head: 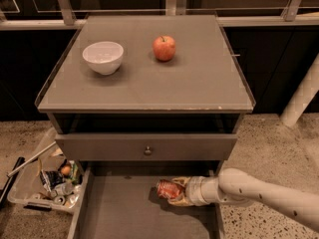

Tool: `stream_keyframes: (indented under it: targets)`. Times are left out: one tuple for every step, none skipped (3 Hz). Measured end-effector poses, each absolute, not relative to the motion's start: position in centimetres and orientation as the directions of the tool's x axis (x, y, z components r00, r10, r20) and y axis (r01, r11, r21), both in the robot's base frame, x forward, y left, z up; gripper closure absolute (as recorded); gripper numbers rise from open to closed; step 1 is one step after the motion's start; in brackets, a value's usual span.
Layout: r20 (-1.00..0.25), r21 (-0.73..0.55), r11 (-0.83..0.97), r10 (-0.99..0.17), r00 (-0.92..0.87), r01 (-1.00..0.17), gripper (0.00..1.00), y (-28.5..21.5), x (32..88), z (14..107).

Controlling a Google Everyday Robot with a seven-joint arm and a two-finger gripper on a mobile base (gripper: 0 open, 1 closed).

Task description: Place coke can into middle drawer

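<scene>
Low in the frame, right of centre, the gripper [180,193] is clenched around the coke can [166,188], which lies on its side in the fingers just above the floor of the middle drawer [119,215]. The pale, speckled arm [269,195] reaches in from the lower right, crossing the drawer's right wall. The drawer is pulled out, wide and shallow, with a flat grey floor. Above it is a closed grey drawer front [99,147] with a small round knob [147,151]. On the smooth cabinet top [199,83] stand a white bowl [103,57] and a round red apple [164,48], well apart. At lower left, a clear bin [22,185] holds crushed cans and scraps.
</scene>
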State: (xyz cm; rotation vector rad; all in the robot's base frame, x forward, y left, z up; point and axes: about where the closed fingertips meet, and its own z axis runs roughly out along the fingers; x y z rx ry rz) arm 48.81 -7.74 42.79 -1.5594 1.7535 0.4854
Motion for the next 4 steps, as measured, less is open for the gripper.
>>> stream_keyframes:
  targets:
    - [-0.705,-0.186,0.158,-0.709,0.019,-0.97,1.0,-7.6,48.0,40.8]
    - [-0.661,-0.199,0.135,-0.75,0.032,-0.971,1.0,-7.4,47.4,38.7]
    - [-0.623,-0.215,0.138,-0.782,0.027,-0.967,1.0,-7.1,47.5,37.1]
    - [-0.62,-0.222,0.142,-0.784,0.027,-0.965,0.81,-7.1,47.7,37.0]
